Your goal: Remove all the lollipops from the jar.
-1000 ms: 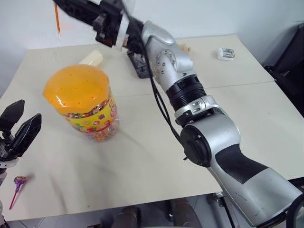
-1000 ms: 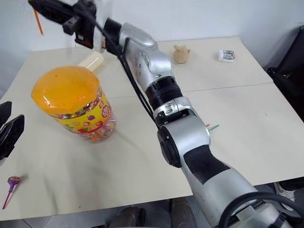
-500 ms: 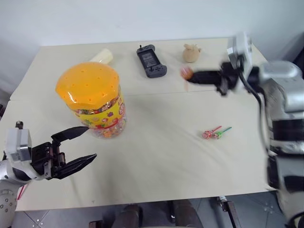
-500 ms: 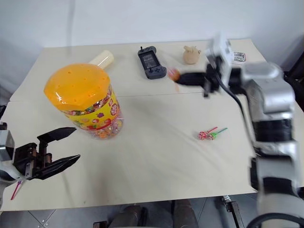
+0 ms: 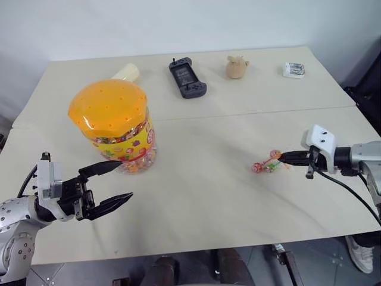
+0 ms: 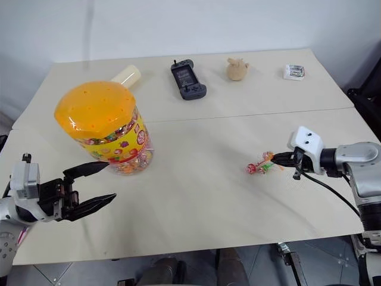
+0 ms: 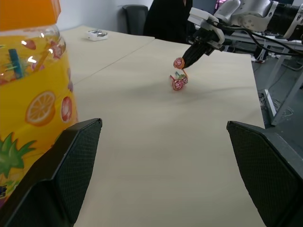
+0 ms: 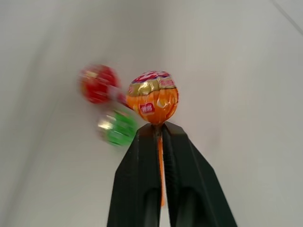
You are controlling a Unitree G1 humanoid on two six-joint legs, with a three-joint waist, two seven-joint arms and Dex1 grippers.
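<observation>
In the left eye view, the right gripper (image 5: 282,158) now sits low at the right of the frame. A second ago that arm reached across the upper left of the frame, holding a stick above the jar (image 5: 111,129). It carries an orange lollipop (image 5: 274,154) just above 2 others, red (image 5: 256,167) and green (image 5: 268,167), lying on the bench (image 5: 196,196) right of centre. The jar stands at centre left, its orange lid on. The left gripper (image 5: 113,181), jaws spread wide and empty, has come down from the left edge to just below the jar.

The right eye view gives the same layout, with the orange lollipop (image 6: 267,157) beside the pair.

In the left wrist view, the jar's yellow label fills the left edge, and in the upper middle the right gripper (image 7: 183,60) holds the orange lollipop over the pair.

In the right wrist view, the 2 black fingers (image 8: 137,175) close on the orange stick, the wrapped head (image 8: 152,96) just past their tips, the 2 other lollipops blurred at centre left.

Judged from this, a third lollipop is about to be set down; whether more wait in the jar cannot be told.
</observation>
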